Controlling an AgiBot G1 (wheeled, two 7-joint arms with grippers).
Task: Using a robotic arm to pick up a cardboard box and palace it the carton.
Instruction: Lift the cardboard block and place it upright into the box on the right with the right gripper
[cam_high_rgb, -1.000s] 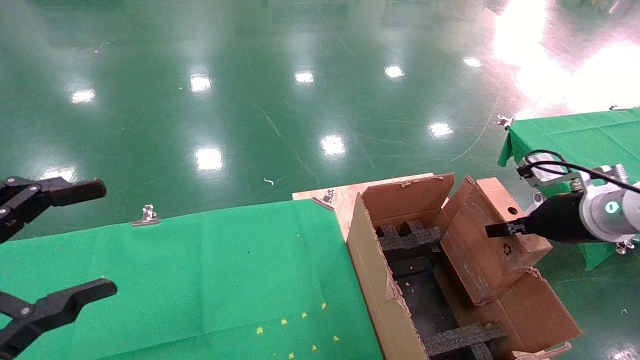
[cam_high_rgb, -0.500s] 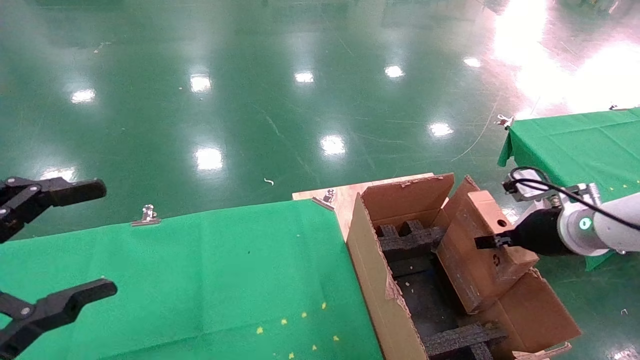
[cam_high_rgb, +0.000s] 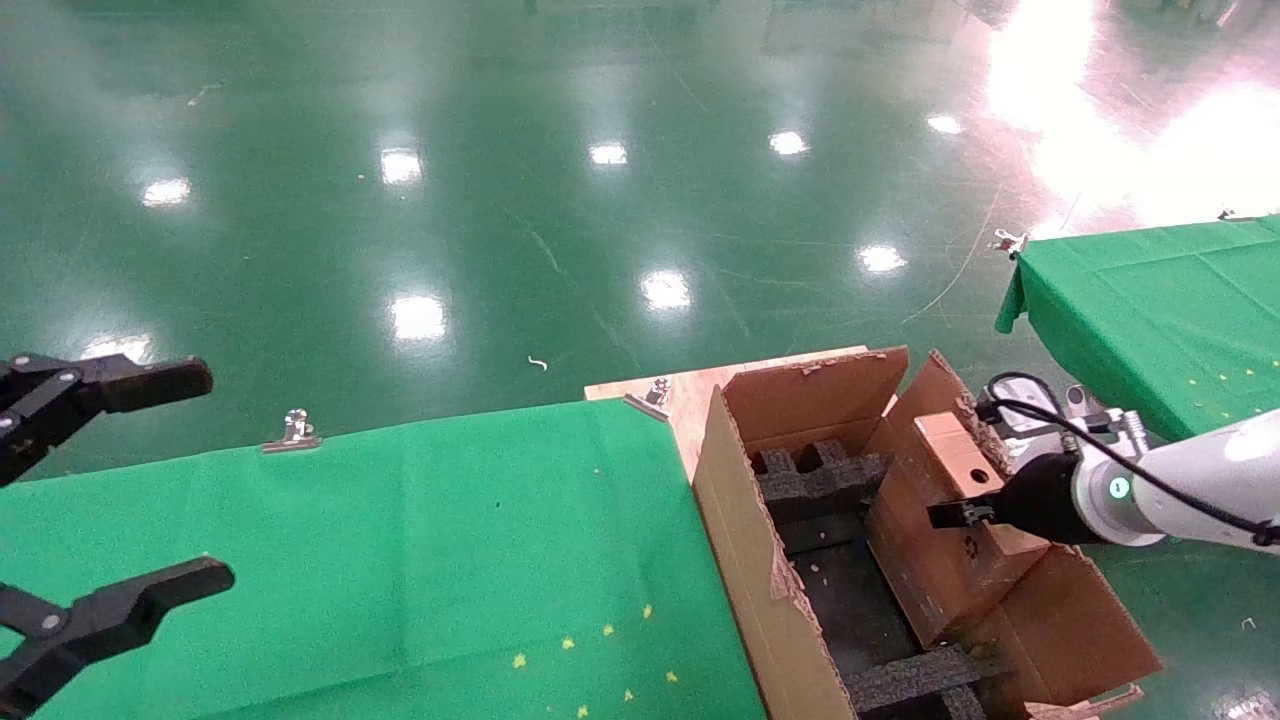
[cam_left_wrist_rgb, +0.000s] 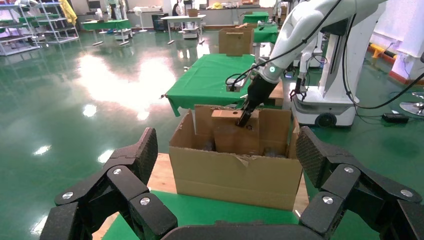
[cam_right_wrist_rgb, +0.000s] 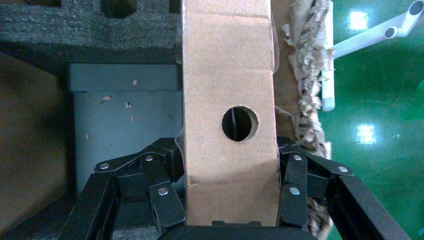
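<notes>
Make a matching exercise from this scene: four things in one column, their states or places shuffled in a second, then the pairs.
Things:
1. cardboard box
2. carton
3. left end effector
4. black foam block

States or places:
A. open above the green cloth, holding nothing
B. clamped in the right end effector, tilted and partway into the carton
C. flaps open, beside the green cloth
D. inside the carton, at its far end

Pairs: 1-B, 2-C, 3-A, 4-D

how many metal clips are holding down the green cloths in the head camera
3 visible: one clip on the near cloth's far edge, one clip at its far corner beside the carton, one clip on the far table's corner. Others may be hidden.
</notes>
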